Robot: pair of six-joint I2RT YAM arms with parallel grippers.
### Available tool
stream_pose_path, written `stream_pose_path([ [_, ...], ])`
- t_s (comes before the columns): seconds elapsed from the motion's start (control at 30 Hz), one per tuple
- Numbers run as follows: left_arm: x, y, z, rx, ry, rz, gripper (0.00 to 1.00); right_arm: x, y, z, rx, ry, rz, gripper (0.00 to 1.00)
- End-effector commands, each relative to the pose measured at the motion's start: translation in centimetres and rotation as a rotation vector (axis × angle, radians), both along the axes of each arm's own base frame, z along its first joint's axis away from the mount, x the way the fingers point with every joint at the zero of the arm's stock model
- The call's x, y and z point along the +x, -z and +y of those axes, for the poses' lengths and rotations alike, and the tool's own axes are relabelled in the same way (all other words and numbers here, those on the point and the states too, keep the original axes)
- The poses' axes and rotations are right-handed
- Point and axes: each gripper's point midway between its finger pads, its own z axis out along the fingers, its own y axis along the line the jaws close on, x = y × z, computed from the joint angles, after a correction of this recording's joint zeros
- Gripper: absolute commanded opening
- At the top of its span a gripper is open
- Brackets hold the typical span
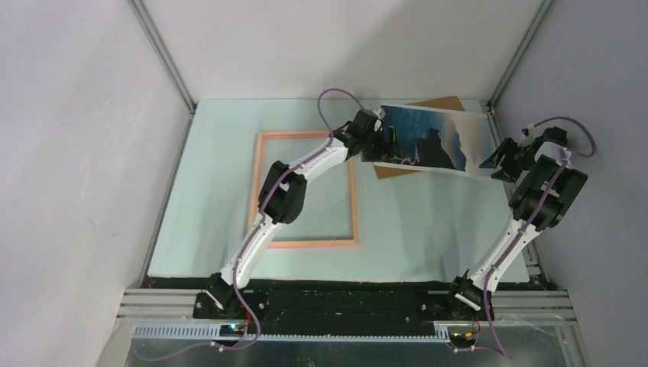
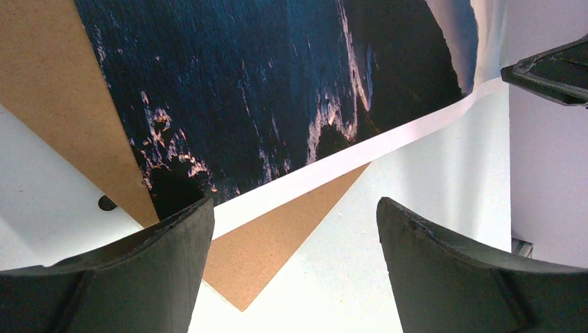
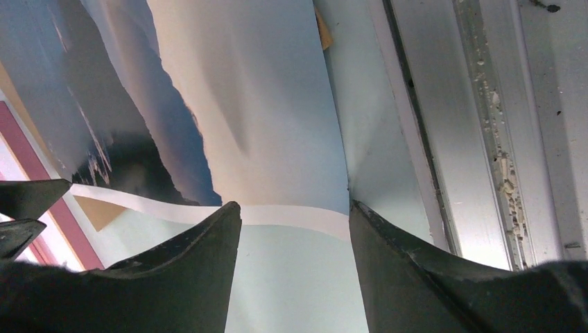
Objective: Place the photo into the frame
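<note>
The photo (image 1: 428, 138) is shown over the backing board (image 1: 439, 102), right of the frame (image 1: 313, 243). The left gripper (image 1: 386, 145) is spread wide at its left edge. The right gripper (image 1: 497, 162) is parted at its right corner.

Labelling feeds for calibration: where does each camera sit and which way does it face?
Top external: above and behind the robot, looking down on the table; left arm, right arm, the frame, the photo.
Left wrist: on the left arm, facing the photo's dark sea over the brown board; left gripper below.
Right wrist: on the right arm, facing the photo's pale sky and the metal rail; right gripper below.
Shared: all three show the photo.
</note>
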Motion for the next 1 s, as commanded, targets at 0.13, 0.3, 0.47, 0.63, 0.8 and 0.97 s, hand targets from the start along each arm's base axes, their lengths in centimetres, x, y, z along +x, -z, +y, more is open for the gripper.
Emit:
stream_pose_path([
  [0.13,-2.6,0.0,0.2,0.027,0.026,0.082,0.92,-0.8,2.4,1.8,0.17,0.018,0.083,0.63],
  [0.3,-2.5,-0.1,0.2,0.026,0.024,0.082,0.92,-0.8,1.8,2.0,0.237,0.048,0.064,0.63],
  [0.47,-2.6,-0.1,0.2,0.025,0.026,0.083,0.92,-1.1,1.5,1.0,0.268,0.098,0.037,0.63],
  [0.63,-2.6,0.1,0.2,0.026,0.025,0.086,0.92,-1.1,1.3,0.7,0.304,0.121,0.014,0.63],
  [0.8,-2.6,0.1,0.2,0.026,0.026,0.088,0.92,-0.5,1.3,0.9,0.327,0.126,0.0,0.62],
  [0.97,-2.7,0.1,0.1,0.025,0.026,0.089,0.92,0.3,1.4,1.1,0.312,0.123,-0.011,0.6],
])
